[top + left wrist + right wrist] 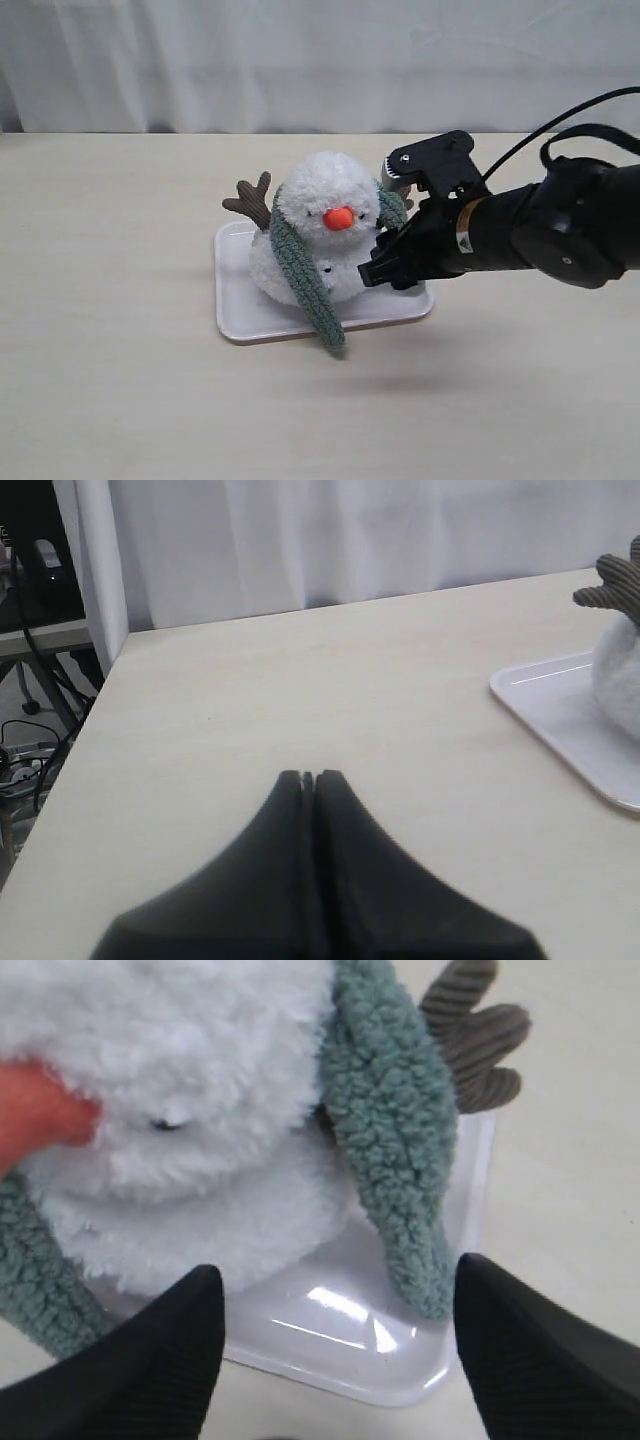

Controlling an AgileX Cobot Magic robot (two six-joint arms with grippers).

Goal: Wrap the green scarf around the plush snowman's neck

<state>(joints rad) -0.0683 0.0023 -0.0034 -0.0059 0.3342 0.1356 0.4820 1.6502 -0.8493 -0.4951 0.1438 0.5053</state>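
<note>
The left arm's black gripper (309, 777) hovers over the bare left part of the pale wooden table (300, 680), with its two fingers (335, 810) pressed flat together and nothing between them. Its wrist view shows only one corner of the tray and the edge of the plush.

Near the middle of the table lies a flat white rectangular plastic tray (240, 328). The small fluffy white two-ball plush snowman (325, 195) sits upright on it and faces the exterior camera. A brown corduroy twig-like arm (250, 200) sticks out from its left side in that view, and a round orange nose (339, 218) marks its face.

The long fuzzy grey-green scarf (305, 275) is draped around the back of the snowman's neck (335, 243). One end runs down the front on the left of the nose and trails over the tray's front rim onto the table. The other end hangs down beside the head on the right, and in the right wrist view its rounded tip rests on the tray. The two ends hang apart and do not cross in front.

On the right, the right arm's black gripper (385, 262) reaches in just beside the snowman's body. Its ribbed fingers (165, 1360) are spread wide on either side of the right scarf end and the body, and they grip neither.
</note>
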